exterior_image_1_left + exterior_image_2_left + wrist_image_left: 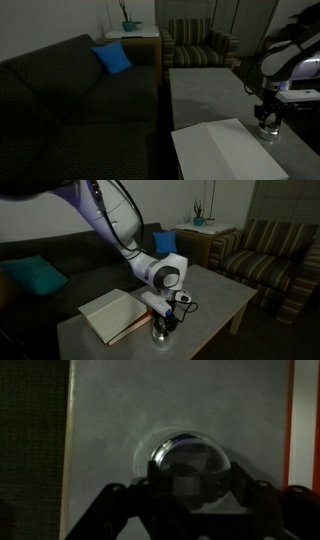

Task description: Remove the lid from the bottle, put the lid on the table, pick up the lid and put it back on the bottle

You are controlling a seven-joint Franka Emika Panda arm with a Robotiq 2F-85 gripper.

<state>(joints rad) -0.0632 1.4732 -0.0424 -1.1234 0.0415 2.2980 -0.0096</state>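
Observation:
The small clear bottle (pixel 163 333) stands on the mottled grey table (pixel 215 295), next to the open book. In the wrist view its round greyish lid (pixel 188 458) lies between my fingers. My gripper (pixel 188 485) points straight down over it, and both fingers are closing on the lid's sides. The same shows in both exterior views, with the gripper (pixel 266 121) low over the bottle (pixel 266 131) near the table's (pixel 205 95) edge. The lid sits on the bottle; the bottle's lower part shows below the fingers.
An open book lies on the table beside the bottle and also shows in an exterior view (pixel 112 313). A dark sofa (pixel 70 100) with a blue cushion runs along one side. A striped armchair (pixel 270 250) and a wooden side table with a plant (pixel 130 35) stand beyond.

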